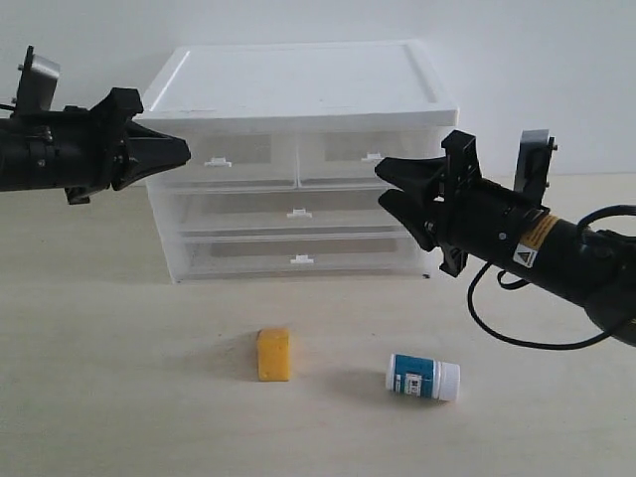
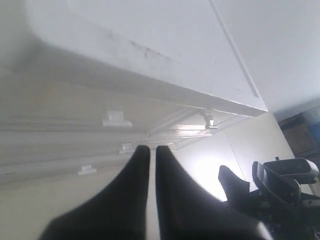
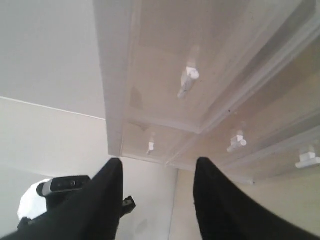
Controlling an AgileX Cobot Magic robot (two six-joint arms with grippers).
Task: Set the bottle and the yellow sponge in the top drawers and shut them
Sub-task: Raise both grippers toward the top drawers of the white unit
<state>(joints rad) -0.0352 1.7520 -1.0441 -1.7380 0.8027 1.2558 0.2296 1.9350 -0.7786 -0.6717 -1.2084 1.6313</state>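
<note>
- Exterior view shows a white-topped, translucent plastic drawer unit [image 1: 298, 84] standing at the back of the pale table [image 1: 109, 397]. Its two half-width clear top drawers [image 1: 243, 149] are both pushed in, so nothing can go inside until one is pulled out.
- The small orange-yellow foam sponge [image 1: 273, 355] sits on the table in front of the unit. The small white bottle with a teal label [image 1: 422, 378] lies on its side to the right of the sponge, apart from it. Neither is touched by an arm.
- The black left gripper [image 1: 185, 151] hovers beside the unit's left edge, level with the top row. Its jaws are pressed together on nothing, probably about to open as it moves in towards the left top drawer.
- The black right gripper [image 1: 382, 184] is empty, with its jaws partly open. Its tips are just beside the small white tab handle [image 1: 372, 157] of the right top drawer. I judge the spread is meant to straddle that tab and draw the drawer out.
</note>
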